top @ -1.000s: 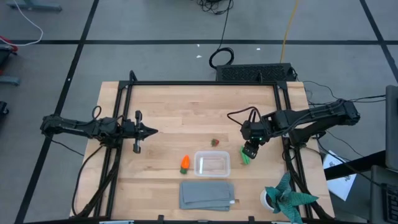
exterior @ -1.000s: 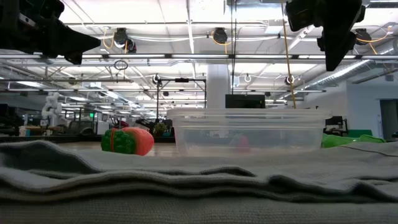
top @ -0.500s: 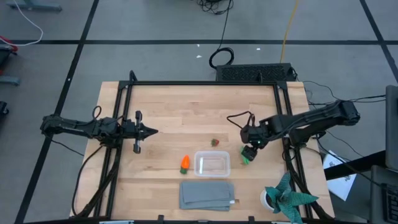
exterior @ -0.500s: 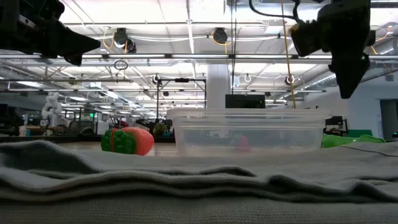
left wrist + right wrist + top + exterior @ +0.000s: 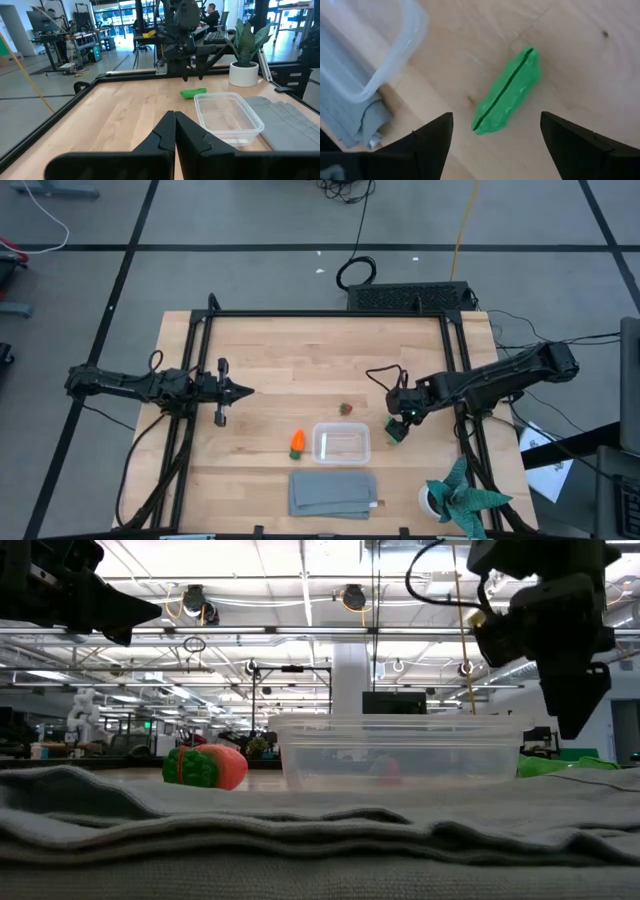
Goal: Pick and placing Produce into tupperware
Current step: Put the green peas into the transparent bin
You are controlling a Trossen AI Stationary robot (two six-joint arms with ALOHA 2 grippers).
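Below, the open right end effector (image 5: pixel 492 145) straddles a bumpy green pod (image 5: pixel 507 92).

Clear plastic container (image 5: pixel 341 443): rectangular, rounded corners, upright on counter, empty inside. Orange carrot (image 5: pixel 297 443) with green top: lying just beside container's left wall. Small dark reddish piece (image 5: pixel 346 409): on bare wood near container's far edge, apart from it. Green pod (image 5: pixel 506 90): elongated, seam along length, lying flat on wood just off container's right side, not touching.
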